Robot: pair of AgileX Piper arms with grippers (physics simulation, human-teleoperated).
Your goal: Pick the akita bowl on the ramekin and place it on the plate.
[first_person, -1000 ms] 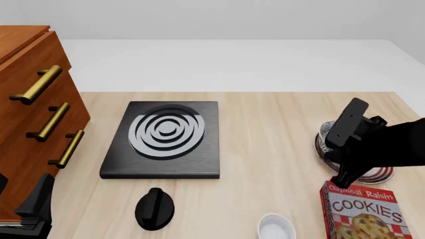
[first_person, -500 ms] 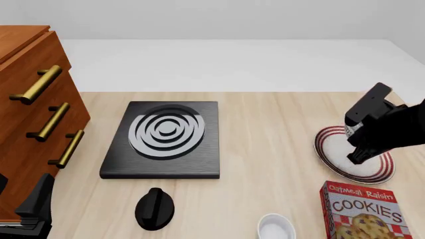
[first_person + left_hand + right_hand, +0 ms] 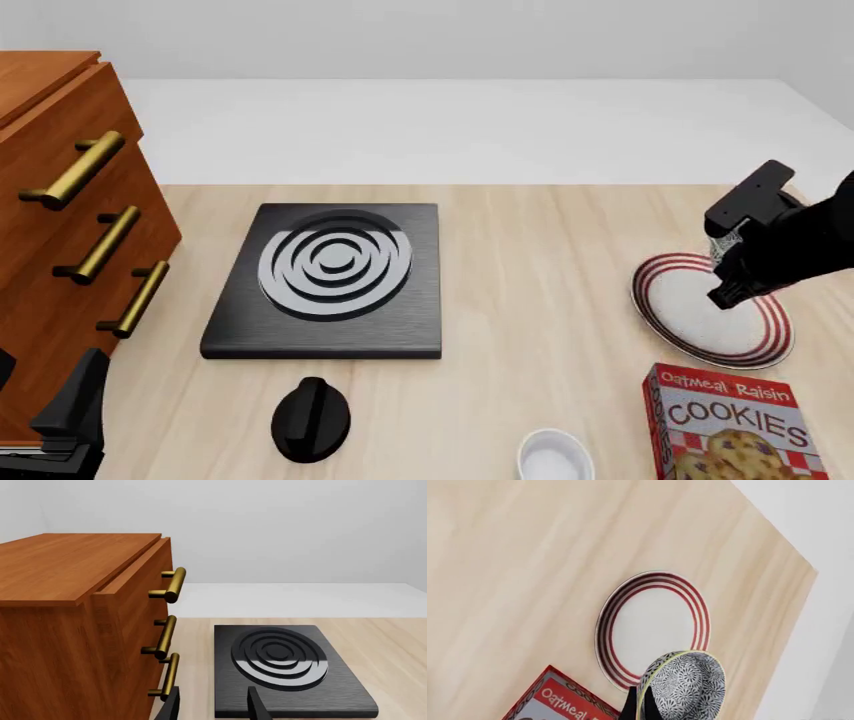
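The akita bowl (image 3: pixel 684 685), dark patterned outside with a yellow-green rim, hangs tilted on its side above the table. My right gripper (image 3: pixel 642 707) is shut on its rim. Below it lies the plate (image 3: pixel 654 627), white with red rings, bare and just past the bowl. In the front view my right gripper (image 3: pixel 731 290) hovers over the plate (image 3: pixel 701 320)'s far right part, and the arm hides the bowl. The white ramekin (image 3: pixel 554 460) stands alone at the table's front edge. My left gripper (image 3: pixel 213 707) is open with nothing between its fingers, low beside the cabinet.
A cookie box (image 3: pixel 727 425) lies just in front of the plate, right of the ramekin. A black stove plate (image 3: pixel 334 275) sits at centre left with a black knob (image 3: pixel 311 418) in front of it. A wooden drawer cabinet (image 3: pixel 67 230) fills the left side.
My right arm has risen and swung right and back with the bowl, away from the cookie box, uncovering most of the plate. The left arm has not moved.
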